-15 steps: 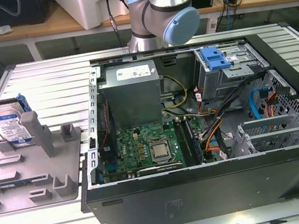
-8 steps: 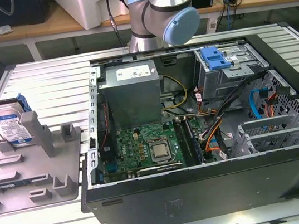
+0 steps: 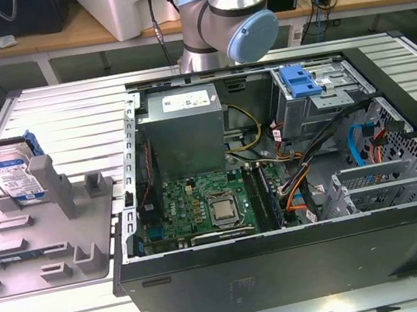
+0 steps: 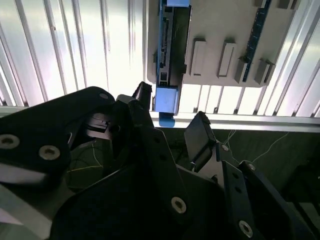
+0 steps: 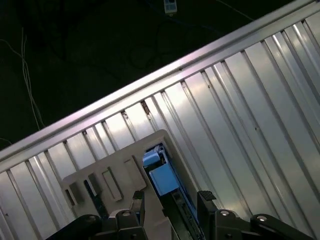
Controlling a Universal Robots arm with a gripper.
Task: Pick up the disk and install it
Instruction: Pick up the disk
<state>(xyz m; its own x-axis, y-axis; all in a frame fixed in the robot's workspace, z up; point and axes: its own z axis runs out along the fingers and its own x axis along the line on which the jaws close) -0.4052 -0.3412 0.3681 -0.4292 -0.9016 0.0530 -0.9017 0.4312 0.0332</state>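
Note:
The disk (image 3: 9, 175) is a silver drive with a white-and-blue label in a blue carrier frame. It stands on edge in a grey fixture (image 3: 55, 234) at the exterior view's left. In both wrist views I look down on its blue top edge (image 4: 168, 50) (image 5: 162, 179). My gripper (image 4: 172, 112) (image 5: 171, 199) hangs above it, open, with one black finger (image 4: 141, 95) on each side of the disk's line. It holds nothing and stays clear of the disk.
An open computer case (image 3: 287, 262) lies at the exterior view's centre and right, with a blue caddy (image 3: 299, 80) in its drive bay. The fixture sits near the edge of the ribbed metal table (image 5: 240, 100), with dark floor beyond. The arm's base (image 3: 208, 22) stands behind the case.

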